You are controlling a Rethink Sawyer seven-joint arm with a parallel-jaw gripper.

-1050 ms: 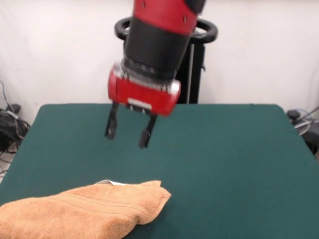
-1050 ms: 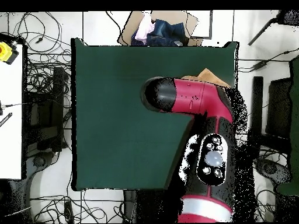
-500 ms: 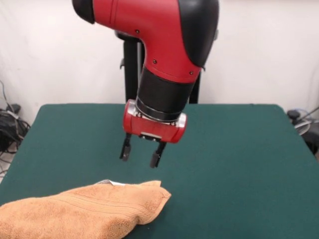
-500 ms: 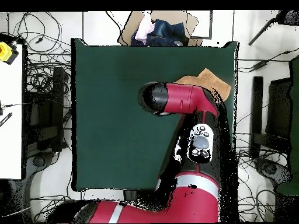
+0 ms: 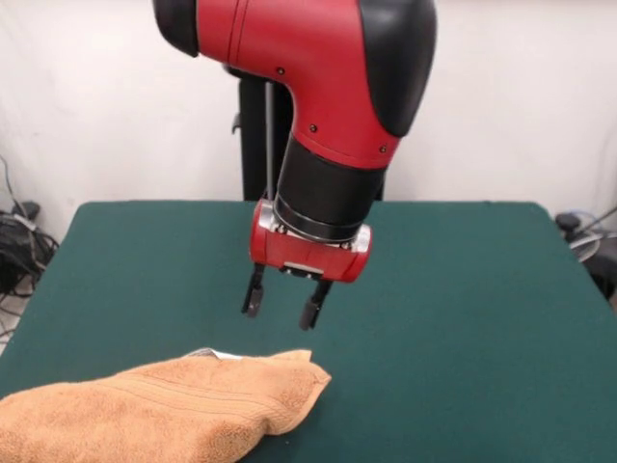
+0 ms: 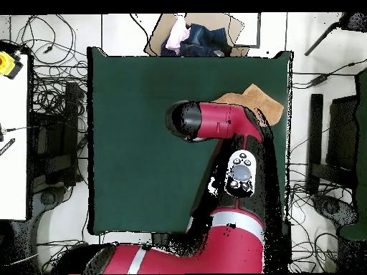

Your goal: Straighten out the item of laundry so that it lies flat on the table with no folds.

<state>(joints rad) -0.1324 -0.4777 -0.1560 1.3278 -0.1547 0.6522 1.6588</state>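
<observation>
Towel (image 5: pixel 159 410) lies bunched and folded at the lower left of the front frame, partly cut off by the frame's left and bottom edges, on the green tabletop (image 5: pixel 453 318). In the overhead view only a tan corner of it (image 6: pixel 252 101) shows, at the upper right, near the tabletop's right edge; the arm covers the rest.

The end effector (image 5: pixel 281 301) hangs above the tabletop, just up and left of the towel's rounded end, with its two fingers spread apart and nothing between them. It is clear of the cloth, not touching.

Risks, as I judge them: a descent from this spot could meet bare felt beside the towel rather than cloth. A pinch on the rounded end could catch several layers at once, so a pull would drag the whole bundle instead of opening it. Since the towel sits close to the tabletop's edge, a pull that way could slide it off.

The towel's long axis runs nearly left to right in the front frame, rising slightly, and its rounded end points right. A small white tag (image 5: pixel 214 354) peeks out at the top edge.
</observation>
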